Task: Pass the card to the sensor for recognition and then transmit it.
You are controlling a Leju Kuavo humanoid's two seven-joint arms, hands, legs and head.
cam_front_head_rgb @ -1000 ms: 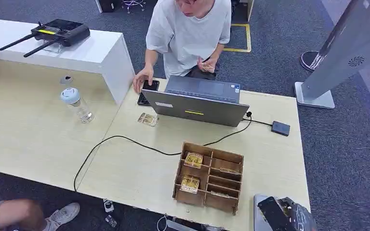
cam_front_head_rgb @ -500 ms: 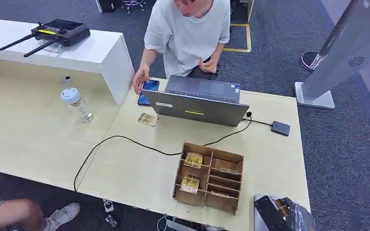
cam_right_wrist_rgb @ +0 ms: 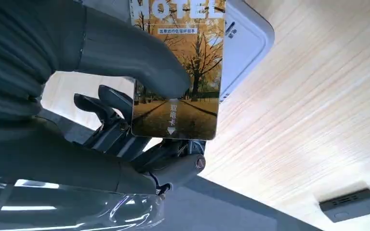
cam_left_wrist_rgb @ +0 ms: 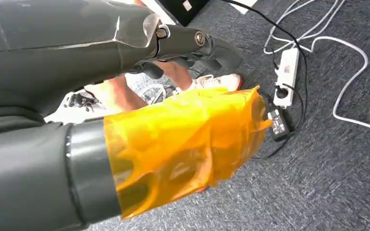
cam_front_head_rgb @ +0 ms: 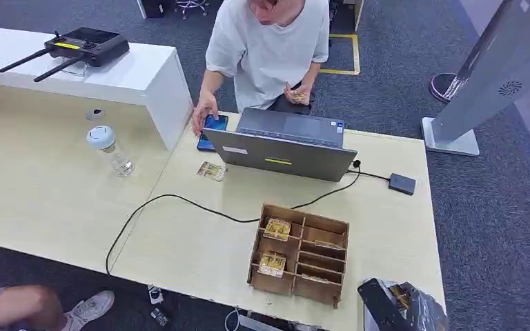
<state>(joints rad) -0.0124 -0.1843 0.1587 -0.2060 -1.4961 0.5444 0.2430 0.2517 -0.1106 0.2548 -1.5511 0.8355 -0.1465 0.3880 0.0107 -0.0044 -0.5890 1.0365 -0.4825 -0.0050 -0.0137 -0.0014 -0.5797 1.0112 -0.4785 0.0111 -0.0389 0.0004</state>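
My right hand (cam_front_head_rgb: pixel 401 308) is at the table's near right corner, just right of the wooden card box (cam_front_head_rgb: pixel 300 255). It pinches a hotel card (cam_right_wrist_rgb: pixel 178 82) printed with yellow autumn trees, thumb (cam_right_wrist_rgb: pixel 139 57) pressed on its face. The card hangs just over a flat grey-white sensor pad (cam_right_wrist_rgb: pixel 245 41) with rounded corners; whether they touch is hidden. A sliver of the card (cam_front_head_rgb: pixel 401 296) peeks between the fingers. My left hand (cam_left_wrist_rgb: pixel 192 43) hangs beside the body above the carpet, fingers loosely apart and holding nothing, with orange tape around the thumb.
Several cards stand in the box. Another card (cam_front_head_rgb: pixel 212 171) lies by the laptop (cam_front_head_rgb: pixel 283 145). A person behind the laptop touches a phone (cam_front_head_rgb: pixel 212 127) and holds something in the other hand. A black box (cam_front_head_rgb: pixel 401 183), a bottle (cam_front_head_rgb: pixel 110 150) and a cable (cam_front_head_rgb: pixel 179 200) lie on the table (cam_front_head_rgb: pixel 200 241).
My right hand has shifted slightly left and nearer, covering more of the grey pad. The person's phone screen lit up and their hand moved on it.
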